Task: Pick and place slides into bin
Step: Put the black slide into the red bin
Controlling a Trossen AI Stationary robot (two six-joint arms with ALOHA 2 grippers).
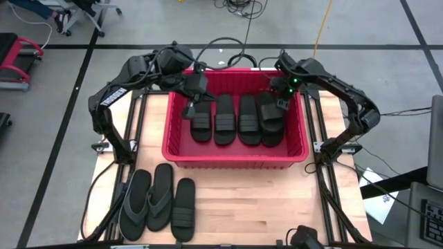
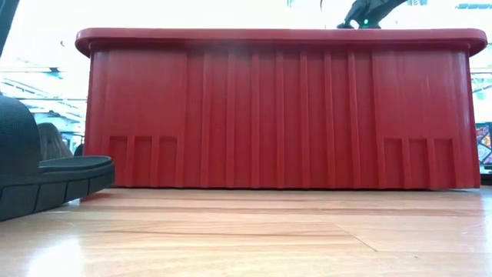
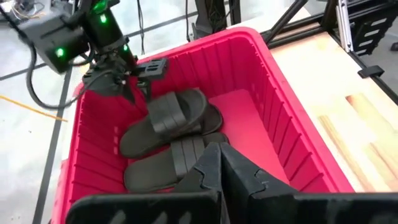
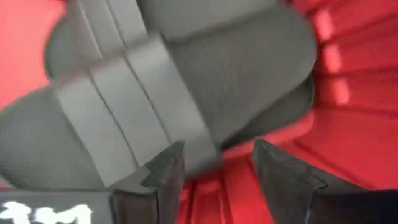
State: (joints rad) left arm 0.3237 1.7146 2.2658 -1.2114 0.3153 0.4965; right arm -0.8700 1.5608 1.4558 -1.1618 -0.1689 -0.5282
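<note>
You have five black ribbed-strap rubber slides (image 1: 239, 119) inside the large red perforated plastic bin (image 1: 235, 156), three sandals (image 1: 158, 202) outside its near wall; right gripper (image 4: 217, 163) spread empty, left gripper (image 1: 188, 111) unreadable.

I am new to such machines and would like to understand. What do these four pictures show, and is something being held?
It is a robot with two dark arms at a wooden table. One picture looks down from above, one looks level from the table top, and two come from cameras on the wrists.

Only the right arm reaches into the red bin. Four black slides lie side by side in it, and a fifth slide lies on top of the rightmost one. The left claw is above the leftmost slide. The right claw, fingers apart, is above the stacked slide and holds nothing.

Still on the table: one black slide and a grey flip-flop pair.
</note>
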